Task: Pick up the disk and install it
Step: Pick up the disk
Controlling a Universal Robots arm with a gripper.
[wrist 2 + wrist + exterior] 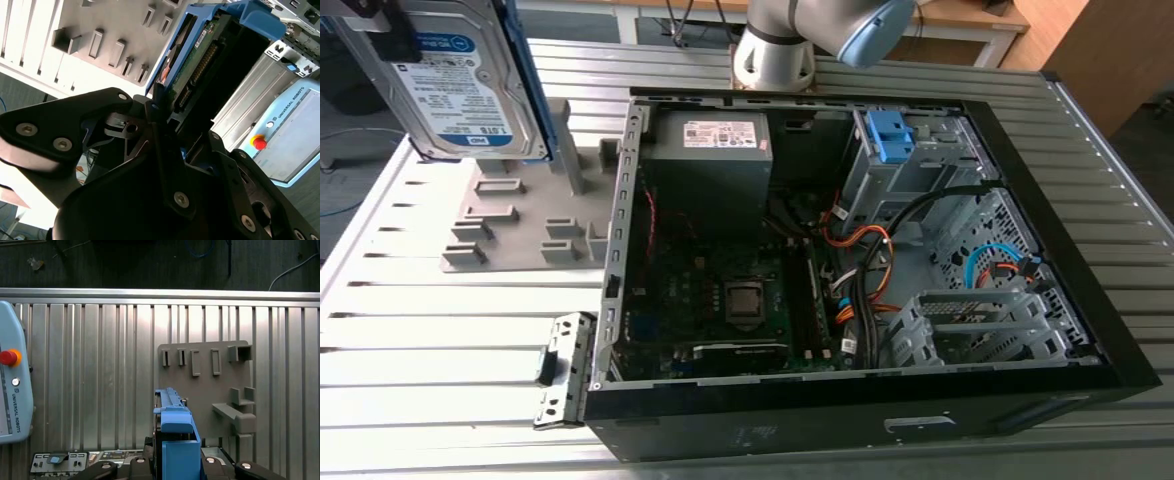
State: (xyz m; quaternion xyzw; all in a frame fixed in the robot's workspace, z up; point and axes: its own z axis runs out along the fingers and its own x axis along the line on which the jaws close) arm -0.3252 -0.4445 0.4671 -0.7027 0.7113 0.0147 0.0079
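Gripper (pixel 182 112) clamped on the disk (pixel 454 90). Disk held on edge, clear above the grey holder (pixel 520 215) near the table (pixel 427 330) edge, exterior view's left, probably for carrying. Open computer case (pixel 1067 300) stands alongside.

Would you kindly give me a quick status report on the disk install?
End effector shut on the disk. Disk upright, held above the grey fixture plate, outside the open computer case. Loose cables lie beside the drive cage.

Robot lab, slotted metal table (pixel 440 330), teach pendant (pixel 12 390)
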